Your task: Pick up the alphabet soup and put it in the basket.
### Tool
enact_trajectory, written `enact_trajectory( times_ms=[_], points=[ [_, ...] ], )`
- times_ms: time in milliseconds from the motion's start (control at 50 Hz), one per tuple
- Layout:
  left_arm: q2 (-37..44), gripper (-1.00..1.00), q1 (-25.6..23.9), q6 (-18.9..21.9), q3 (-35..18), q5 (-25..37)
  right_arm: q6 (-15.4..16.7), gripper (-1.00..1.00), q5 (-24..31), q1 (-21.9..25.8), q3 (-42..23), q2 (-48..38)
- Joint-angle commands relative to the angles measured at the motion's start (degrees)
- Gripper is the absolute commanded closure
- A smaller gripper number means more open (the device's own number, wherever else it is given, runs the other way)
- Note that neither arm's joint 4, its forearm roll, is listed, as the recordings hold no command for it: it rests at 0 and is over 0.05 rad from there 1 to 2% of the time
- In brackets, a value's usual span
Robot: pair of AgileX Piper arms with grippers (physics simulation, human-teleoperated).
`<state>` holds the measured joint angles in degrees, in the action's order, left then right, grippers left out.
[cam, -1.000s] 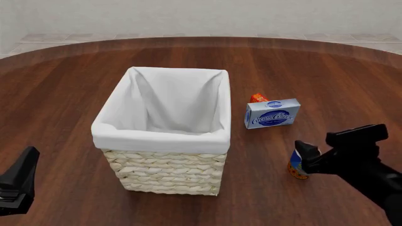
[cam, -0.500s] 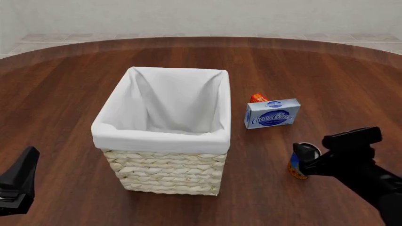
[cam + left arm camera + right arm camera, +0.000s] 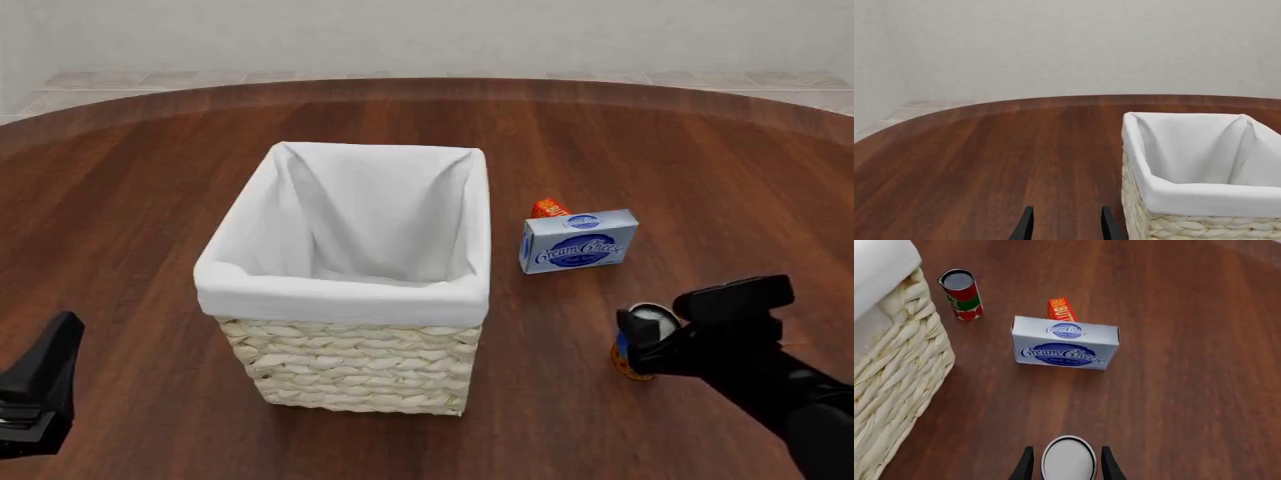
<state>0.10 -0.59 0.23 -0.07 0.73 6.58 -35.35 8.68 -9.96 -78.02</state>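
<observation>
Where the wooden table (image 3: pixel 694 150) carries the items, one basket (image 3: pixel 350 375) stands upright left of centre, its white liner (image 3: pixel 340 296) folded over the rim. One cream cheese box (image 3: pixel 578 241) stands to the right of the basket, apart from it. One alphabet soup (image 3: pixel 638 345) can stands upright on the table nearer the arms than the box, well apart from the basket. One red-and-green can (image 3: pixel 962 294) stands beyond the box near the basket's side. One small orange-red item (image 3: pixel 549 208) sits just behind the box. Two grippers are present. The right gripper (image 3: pixel 1066 464) straddles the soup can, one finger on each side, parted; contact cannot be confirmed. The left gripper (image 3: pixel 1065 224) is parted and holds nothing.
</observation>
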Motion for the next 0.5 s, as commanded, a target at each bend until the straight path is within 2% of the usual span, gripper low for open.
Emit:
enact_trajectory(
  times_ms=[20, 500],
  points=[
    [-0.02, -1.00, 0.06, -0.08, 0.02, 0.00, 0.26, -1.00, -2.02, -0.28, 0.30, -2.38],
    [-0.04, -1.00, -0.18, -0.03, -0.01, -0.01, 0.46, -1.00, -4.32, -0.74, 0.81, -5.39]
  ],
)
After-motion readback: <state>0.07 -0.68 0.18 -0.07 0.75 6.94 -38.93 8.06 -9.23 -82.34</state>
